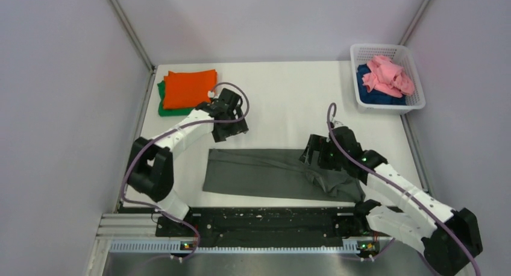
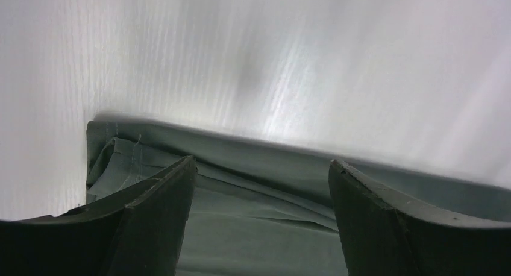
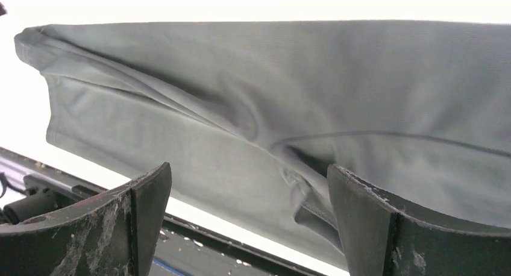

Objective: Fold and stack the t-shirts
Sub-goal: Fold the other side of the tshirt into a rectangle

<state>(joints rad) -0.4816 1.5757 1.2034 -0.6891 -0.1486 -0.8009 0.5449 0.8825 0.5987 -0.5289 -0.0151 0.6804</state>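
The dark grey t-shirt (image 1: 265,172) lies as a long folded band near the table's front edge, rumpled at its right end. It also shows in the left wrist view (image 2: 259,228) and the right wrist view (image 3: 301,95). My left gripper (image 1: 229,131) hovers just beyond the shirt's far left corner, jaws open and empty (image 2: 262,173). My right gripper (image 1: 319,158) is over the shirt's right part, jaws open and empty (image 3: 250,179). A folded orange shirt (image 1: 190,88) lies on a folded green shirt (image 1: 163,104) at the far left. Pink (image 1: 388,76) and dark blue (image 1: 364,83) shirts fill the basket.
The white mesh basket (image 1: 416,98) stands at the far right corner. Grey walls close in the table (image 1: 283,95) on the left, back and right. A black rail (image 1: 259,219) runs along the near edge between the arm bases.
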